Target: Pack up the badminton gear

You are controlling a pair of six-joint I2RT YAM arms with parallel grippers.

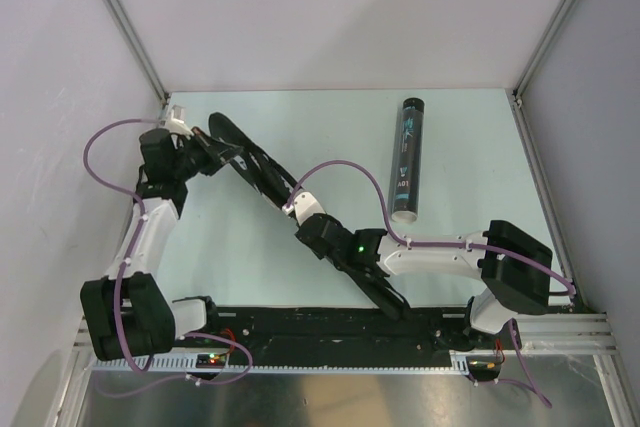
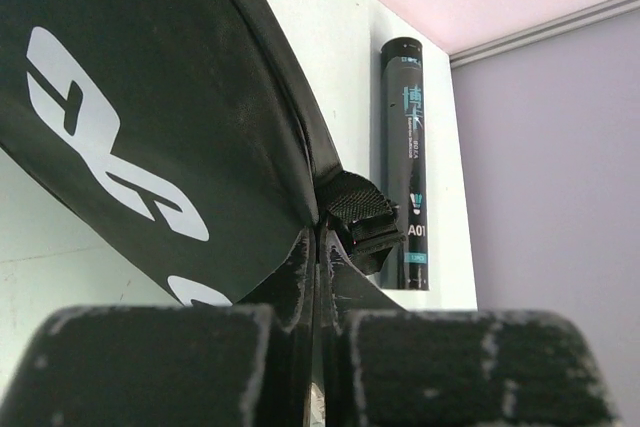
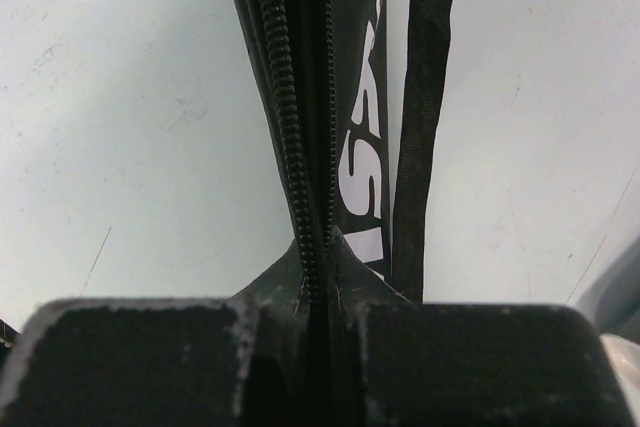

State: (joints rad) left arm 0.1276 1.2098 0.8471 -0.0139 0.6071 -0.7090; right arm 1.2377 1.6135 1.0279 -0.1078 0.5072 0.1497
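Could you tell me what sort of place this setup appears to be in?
Probably a lab robot test cell: plain white panel walls on aluminium framing enclose a pale table, and the left arm and right arm are bolted to a rail at its near edge.

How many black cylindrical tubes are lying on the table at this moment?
1. The black tube lies on the table's far right part, apart from the racket bag, which stretches diagonally across the table. Another could be hidden inside the bag.

Black white-lettered racket bag [image 1: 252, 165], diagonal; long black tube [image 1: 406, 159] flat, far right.
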